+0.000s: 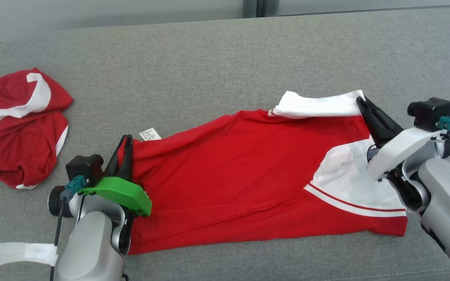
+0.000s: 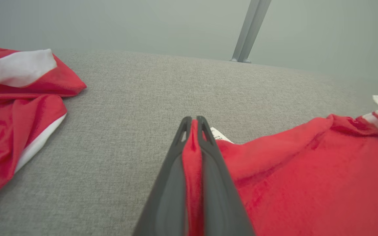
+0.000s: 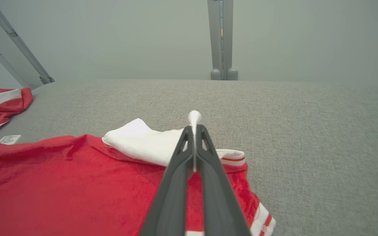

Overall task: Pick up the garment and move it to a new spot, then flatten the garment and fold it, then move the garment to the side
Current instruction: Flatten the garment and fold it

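Two red-and-white garments lay on the grey woven surface (image 1: 217,58). The soft, smooth shirt (image 1: 240,171), bearing one white care label (image 1: 149,134), was spread lengthwise across the middle, toward the near edge. A second, crumpled garment (image 1: 18,125) sat well apart by the left edge. The left gripper (image 1: 127,137), on a green-capped wrist, lay low with both dark tapered fingers closed on the shirt's red end. The right gripper (image 1: 359,100), angled in from the right, pinched a fold of its white sleeve. One white tape strip (image 1: 24,253) lay near the near-left corner.
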